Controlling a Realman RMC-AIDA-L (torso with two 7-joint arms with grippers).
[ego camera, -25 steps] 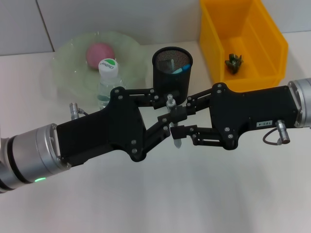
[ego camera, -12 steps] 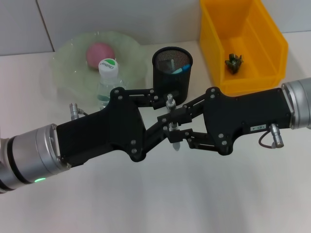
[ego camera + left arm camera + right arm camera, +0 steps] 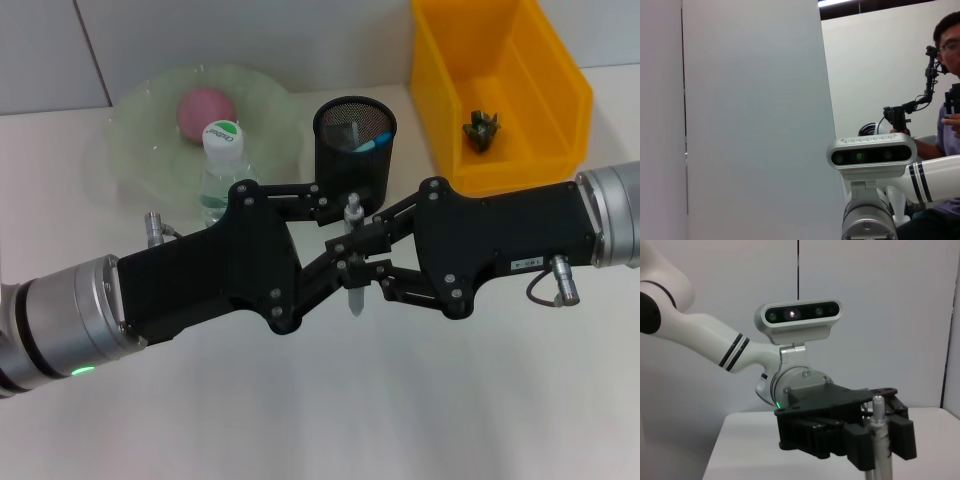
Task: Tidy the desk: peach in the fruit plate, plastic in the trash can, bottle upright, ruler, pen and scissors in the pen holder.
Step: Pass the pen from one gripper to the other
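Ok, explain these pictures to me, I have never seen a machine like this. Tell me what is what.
This is a two-armed robot. The head view looks down on a white desk. The left gripper and right gripper meet mid-desk, both closed around a silver pen held upright. Behind stand a black mesh pen holder, an upright bottle, a green plate holding a peach, and a yellow bin with a dark scrap inside. The wrist views come from cameras on the arms; the right one shows the left gripper clamping the pen.

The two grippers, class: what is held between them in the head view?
A pen, upright, sits between the left gripper and the right gripper, in front of the pen holder; the right wrist view shows it too.
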